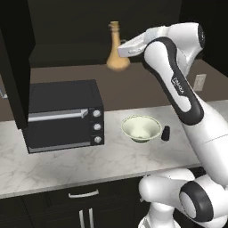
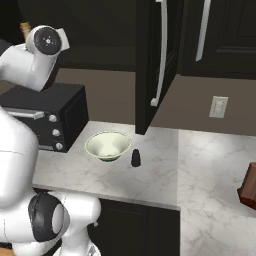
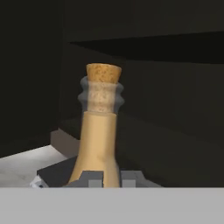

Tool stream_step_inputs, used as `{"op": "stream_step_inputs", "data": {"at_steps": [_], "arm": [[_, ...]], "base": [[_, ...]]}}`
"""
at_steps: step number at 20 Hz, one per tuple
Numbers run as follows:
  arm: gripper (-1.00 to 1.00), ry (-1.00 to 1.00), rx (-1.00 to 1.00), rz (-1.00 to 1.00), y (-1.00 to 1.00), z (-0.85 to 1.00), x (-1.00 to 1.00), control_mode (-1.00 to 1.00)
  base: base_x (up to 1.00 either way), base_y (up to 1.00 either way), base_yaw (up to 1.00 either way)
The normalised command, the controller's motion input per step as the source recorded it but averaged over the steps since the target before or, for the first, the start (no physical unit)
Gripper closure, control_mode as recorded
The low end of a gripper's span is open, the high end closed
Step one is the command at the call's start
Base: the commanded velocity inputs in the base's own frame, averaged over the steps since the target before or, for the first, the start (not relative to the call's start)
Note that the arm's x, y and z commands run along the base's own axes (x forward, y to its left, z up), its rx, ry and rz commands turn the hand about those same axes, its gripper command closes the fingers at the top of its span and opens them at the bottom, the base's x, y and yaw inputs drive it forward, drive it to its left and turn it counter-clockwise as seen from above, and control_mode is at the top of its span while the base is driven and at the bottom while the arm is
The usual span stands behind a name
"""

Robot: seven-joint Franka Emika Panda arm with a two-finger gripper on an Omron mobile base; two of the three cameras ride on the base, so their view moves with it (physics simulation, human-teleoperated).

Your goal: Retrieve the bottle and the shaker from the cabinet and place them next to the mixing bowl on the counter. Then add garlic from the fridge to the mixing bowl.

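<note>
Left base view: the bottle [image 1: 117, 52] hangs upright in mid-air before the cabinet [image 1: 18, 58], above the counter [image 1: 53, 164]; the shaker [image 1: 165, 133] stands just beside the mixing bowl [image 1: 141, 128].

Right base view: bowl and shaker sit near the black oven [image 2: 47, 117].

Hand view: the gripper [image 3: 105, 178] is clamped on the bottle's lower neck.
</note>
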Motion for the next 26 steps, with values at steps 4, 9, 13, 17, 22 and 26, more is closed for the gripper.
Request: {"op": "stream_step_inputs", "data": {"at_steps": [4, 9, 13, 17, 22, 26], "arm": [[1.00, -0.07, 0.03, 0.00, -0.36, -0.11, -0.90, -1.00], [1.00, -0.02, 0.02, 0.00, -0.40, -0.12, -0.84, -1.00], [1.00, 0.00, 0.00, 0.00, -0.46, -0.26, -0.77, -1.00], [1.00, 0.00, 0.00, 0.00, -0.48, -0.37, -0.66, -1.00], [1.00, 0.00, 0.00, 0.00, -0.49, -0.39, -0.54, -1.00], [1.00, -0.01, 0.00, 0.00, -0.40, -0.47, -0.38, -1.00]], "base": [[0.00, 0.00, 0.00], [0.00, 0.00, 0.00], [0.00, 0.00, 0.00], [0.00, 0.00, 0.00], [0.00, 0.00, 0.00], [0.00, 0.00, 0.00]]}}
